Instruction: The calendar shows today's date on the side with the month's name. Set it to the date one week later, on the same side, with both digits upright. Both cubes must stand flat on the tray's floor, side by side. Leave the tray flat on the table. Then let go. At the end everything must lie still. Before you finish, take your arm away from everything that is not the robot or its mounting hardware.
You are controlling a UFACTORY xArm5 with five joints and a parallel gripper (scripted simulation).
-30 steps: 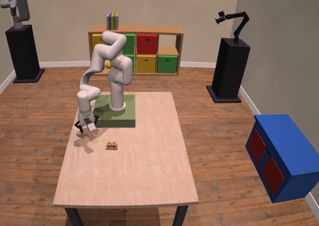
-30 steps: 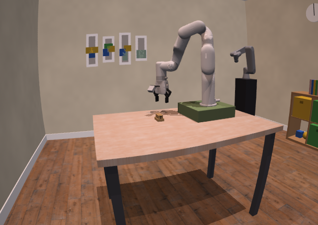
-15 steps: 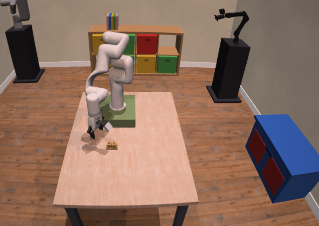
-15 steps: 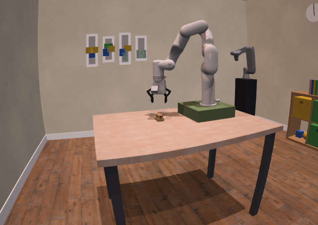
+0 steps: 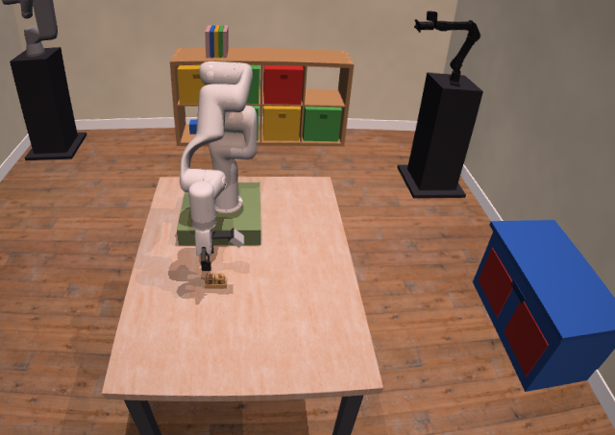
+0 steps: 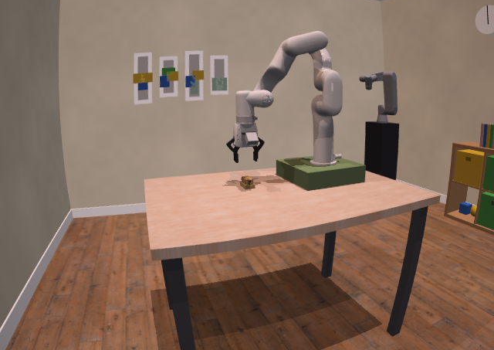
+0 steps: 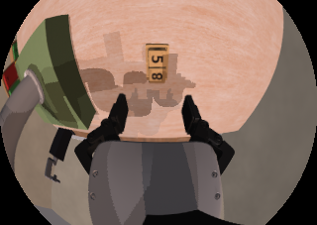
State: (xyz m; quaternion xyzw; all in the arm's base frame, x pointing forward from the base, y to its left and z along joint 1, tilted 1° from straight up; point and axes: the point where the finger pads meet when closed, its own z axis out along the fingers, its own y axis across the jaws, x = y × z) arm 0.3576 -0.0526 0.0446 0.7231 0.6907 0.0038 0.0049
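Observation:
The calendar tray point(image 5: 215, 286) point(image 6: 248, 186) lies flat on the table, with two wooden cubes side by side in it. From above in the wrist view, one cube point(image 7: 157, 59) shows a 5 and the other cube point(image 7: 157, 76) shows an 8, both digits turned sideways in that view. The dark marks on the cubes in the top and exterior views are too small to read, and no month name can be made out. My gripper point(image 5: 206, 266) point(image 6: 245, 160) point(image 7: 155, 102) is open and empty, pointing down. It hangs clear of the calendar, above it and a little to one side.
The table point(image 5: 278, 321) point(image 6: 199, 214) carries the arm's green base block point(image 5: 251, 212) point(image 6: 335, 178) point(image 7: 44, 61), behind the calendar in the top view. A blue cabinet point(image 5: 551, 272) and a shelf point(image 5: 260, 57) stand away from the table.

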